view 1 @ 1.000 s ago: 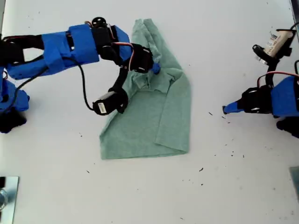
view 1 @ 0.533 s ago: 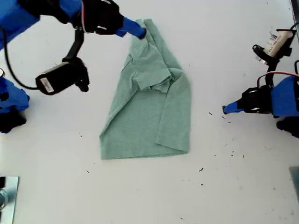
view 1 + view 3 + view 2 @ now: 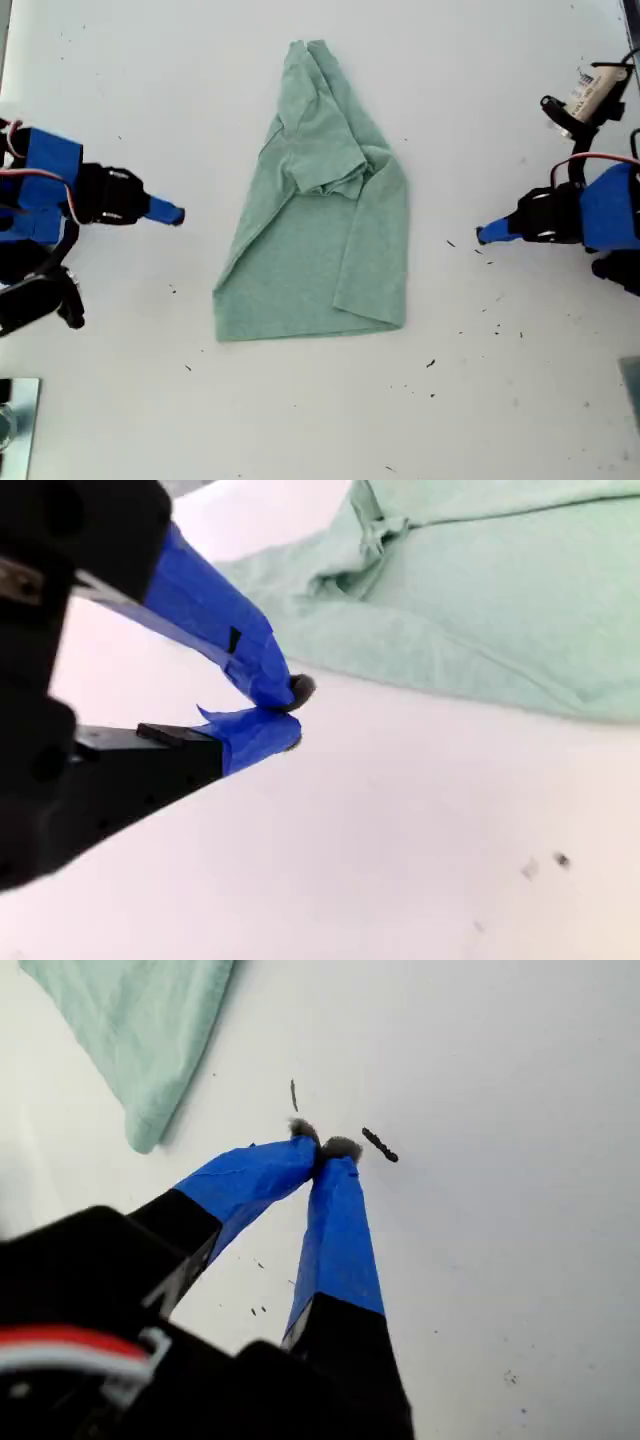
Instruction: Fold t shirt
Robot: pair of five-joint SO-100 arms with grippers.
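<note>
Sage-green shirt [image 3: 320, 230] lies mid-desk [image 3: 520, 420], its sides folded into a narrow strip, by my judgement; the cross-fold is not yet done. In the exterior view, my first gripper [image 3: 482, 236] at its 3 o'clock and my second gripper [image 3: 172, 214] at 9 are clenched, empty.

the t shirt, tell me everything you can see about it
The t shirt is pale sage-green soft knit, plain with no print. It lies flat on the white table, partly folded into a narrow shape, pointed at the exterior view's top and wide at the bottom hem, with a sleeve bunched near the middle and one side lapped over. Neither my first gripper nor my second gripper touches it; both are shut, apart from the cloth.
</note>
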